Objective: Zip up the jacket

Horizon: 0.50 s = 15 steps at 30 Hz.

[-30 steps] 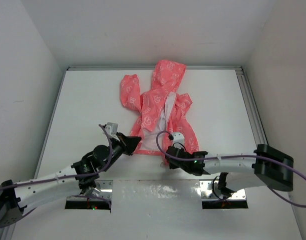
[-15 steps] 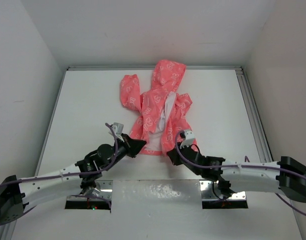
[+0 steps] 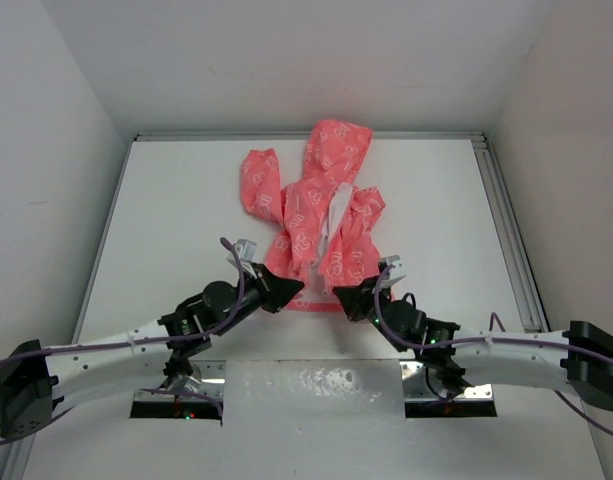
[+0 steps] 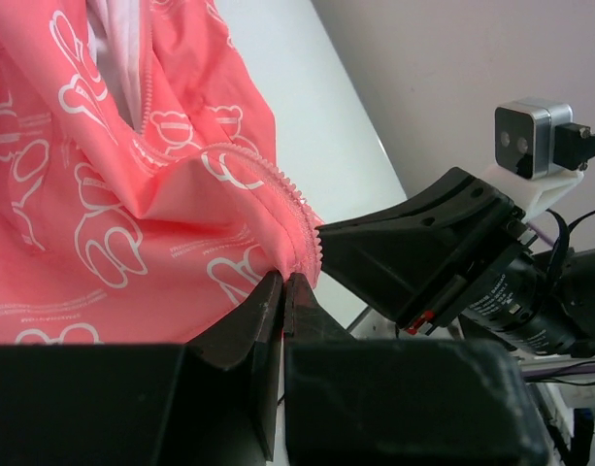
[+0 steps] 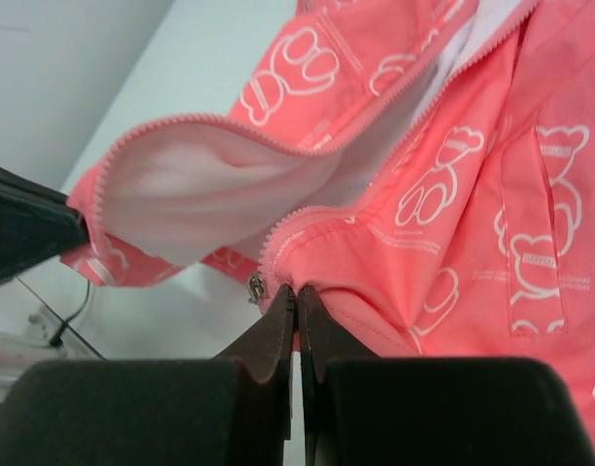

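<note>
The coral-pink hooded jacket (image 3: 321,215) with white bear outlines lies in the middle of the table, hood to the far side, front unzipped with white lining showing. My left gripper (image 3: 291,290) is shut on the bottom corner of its left front panel (image 4: 278,254). My right gripper (image 3: 343,296) is shut on the bottom corner of the right front panel (image 5: 321,267). The metal zipper slider (image 5: 255,287) hangs just left of the right fingertips. In the left wrist view my left gripper (image 4: 283,279) pinches the hem, with the right gripper (image 4: 423,257) just beyond it.
The white table (image 3: 176,220) has a metal rail (image 3: 506,220) along its right edge and white walls on three sides. The arm bases and mount plates (image 3: 446,385) sit at the near edge.
The left gripper has moved a little toward the right one and the right gripper has risen, drawing the two bottom hem corners closer. The lower front of the jacket has narrowed and bunched.
</note>
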Each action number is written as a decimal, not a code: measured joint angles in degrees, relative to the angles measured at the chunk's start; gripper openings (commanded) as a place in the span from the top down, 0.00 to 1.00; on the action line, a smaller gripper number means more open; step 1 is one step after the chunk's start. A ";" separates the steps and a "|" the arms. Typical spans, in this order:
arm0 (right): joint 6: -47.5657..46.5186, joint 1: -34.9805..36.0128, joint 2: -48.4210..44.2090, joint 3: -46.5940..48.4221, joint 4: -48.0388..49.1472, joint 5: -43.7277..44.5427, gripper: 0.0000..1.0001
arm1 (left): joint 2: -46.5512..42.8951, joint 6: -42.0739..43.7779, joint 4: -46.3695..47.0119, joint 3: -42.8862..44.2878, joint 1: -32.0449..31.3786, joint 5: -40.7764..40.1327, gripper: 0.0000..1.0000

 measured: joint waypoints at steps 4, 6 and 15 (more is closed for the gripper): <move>-0.87 0.00 -0.26 -0.07 3.21 1.29 1.00 | 1.05 -1.05 0.57 0.44 0.00 -0.04 1.00; -0.96 0.00 -0.90 -0.46 5.20 1.46 1.00 | 2.19 -1.60 0.61 0.85 0.00 -0.09 1.00; -1.11 0.00 1.70 -1.01 14.47 1.66 1.00 | 4.13 -7.23 1.27 1.77 0.00 -3.13 1.00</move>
